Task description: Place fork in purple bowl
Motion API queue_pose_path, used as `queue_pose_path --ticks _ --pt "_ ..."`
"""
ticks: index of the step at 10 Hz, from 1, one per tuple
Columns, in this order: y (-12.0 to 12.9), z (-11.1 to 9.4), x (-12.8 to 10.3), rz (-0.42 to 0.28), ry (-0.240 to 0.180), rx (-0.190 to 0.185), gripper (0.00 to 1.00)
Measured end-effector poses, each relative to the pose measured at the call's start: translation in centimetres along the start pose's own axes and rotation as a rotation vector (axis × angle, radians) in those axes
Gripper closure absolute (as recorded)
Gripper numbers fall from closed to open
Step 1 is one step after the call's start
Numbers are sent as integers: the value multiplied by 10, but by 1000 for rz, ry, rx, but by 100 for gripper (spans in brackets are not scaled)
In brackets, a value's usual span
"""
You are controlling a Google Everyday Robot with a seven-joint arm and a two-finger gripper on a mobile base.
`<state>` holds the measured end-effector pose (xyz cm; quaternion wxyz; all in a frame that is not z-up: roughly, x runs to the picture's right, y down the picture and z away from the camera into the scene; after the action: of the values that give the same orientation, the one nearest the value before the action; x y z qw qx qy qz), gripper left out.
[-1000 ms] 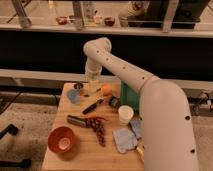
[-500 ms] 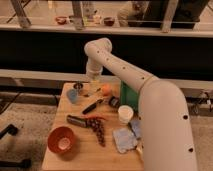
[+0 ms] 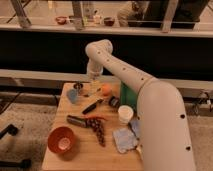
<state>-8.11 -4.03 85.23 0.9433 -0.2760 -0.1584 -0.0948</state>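
My gripper (image 3: 94, 84) hangs from the white arm over the back of the wooden table (image 3: 55, 117), between a small silvery can (image 3: 78, 86) and an orange fruit (image 3: 106, 90). A thin silvery piece, probably the fork (image 3: 89, 94), lies on the table just below the gripper. I cannot tell whether the gripper touches it. No dark purple bowl shows in this view. The orange-red bowl (image 3: 62, 140) sits at the front left corner.
A black-handled tool with a red tip (image 3: 93, 106) lies mid-table. A light blue cup (image 3: 73, 95) stands at the back left. There is also a white cup (image 3: 125, 115), a blue cloth (image 3: 125, 138), dark grapes (image 3: 98, 128), a green box (image 3: 125, 95) and a small dark round item (image 3: 114, 101).
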Motion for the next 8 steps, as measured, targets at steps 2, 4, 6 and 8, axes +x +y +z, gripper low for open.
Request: queue_pose_path --ticks 2,4,6,8 --pt "-2 8 -1 5 -9 -5 20" --pt "-4 18 -2 8 -12 -11 20" --pt "-7 28 -1 16 -13 -17 20" --pt "-10 39 0 27 -16 -25 20"
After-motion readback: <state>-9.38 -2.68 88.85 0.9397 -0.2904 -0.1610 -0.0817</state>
